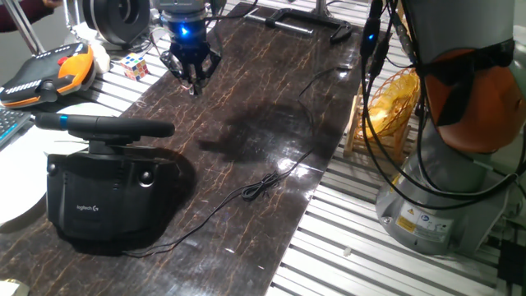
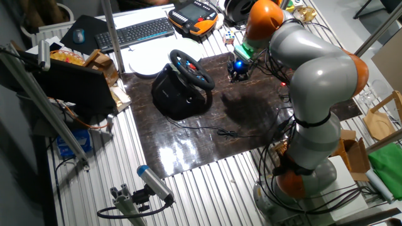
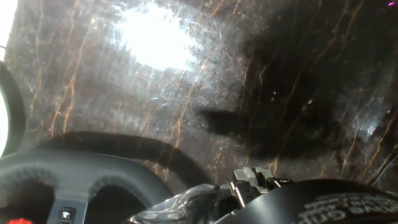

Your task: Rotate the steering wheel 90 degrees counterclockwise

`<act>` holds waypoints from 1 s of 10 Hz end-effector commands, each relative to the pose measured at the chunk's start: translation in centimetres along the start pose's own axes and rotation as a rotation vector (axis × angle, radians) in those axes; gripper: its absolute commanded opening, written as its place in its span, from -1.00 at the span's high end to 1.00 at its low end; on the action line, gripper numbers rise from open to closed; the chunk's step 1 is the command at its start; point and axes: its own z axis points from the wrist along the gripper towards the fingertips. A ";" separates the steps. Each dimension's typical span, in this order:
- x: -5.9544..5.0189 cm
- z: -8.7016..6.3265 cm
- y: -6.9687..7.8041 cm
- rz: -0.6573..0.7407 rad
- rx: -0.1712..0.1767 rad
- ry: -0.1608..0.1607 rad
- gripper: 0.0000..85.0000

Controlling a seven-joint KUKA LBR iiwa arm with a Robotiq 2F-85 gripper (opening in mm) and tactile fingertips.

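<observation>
Steering wheel [image 1: 103, 126] standing near the front left corner of the dark marbled surface [image 1: 246, 115], its boxy black base [image 1: 103, 201] with the white logo just inside that mat's left edge and close to its near edge; rim seen edge-on in one fixed view, tilted face visible in the other [image 2: 191, 69]. Gripper [image 1: 193, 78] hanging above the far end of the mat, a little apart from the wheel, fingers pointing down, nothing between them; the tips are closed together. Wide bare stretch of marbled mat to the right of gripper and wheel, crossed only by a thin black cable [image 1: 263, 185] running from the base toward the right edge. Slatted metal beyond the mat's right edge, robot pedestal [image 1: 436, 205] there. Off the left edge: white round plate [image 1: 20, 189] beside the base, orange-and-black device [image 1: 49, 72], colour cube [image 1: 136, 66], black spool [image 1: 119, 20] at the far corner. In the hand view, wheel rim [image 3: 81, 171] curving across the bottom left, glare on the mat above.
</observation>
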 end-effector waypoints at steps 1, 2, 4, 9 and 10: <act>0.0 0.0 0.0 0.016 0.013 0.006 0.98; 0.0 0.0 0.0 0.041 0.030 -0.027 0.98; 0.0 0.0 0.1 0.086 0.049 -0.048 0.98; 2.9 0.9 2.5 0.137 0.010 0.006 0.98; 3.2 0.7 2.9 0.146 0.011 0.014 0.98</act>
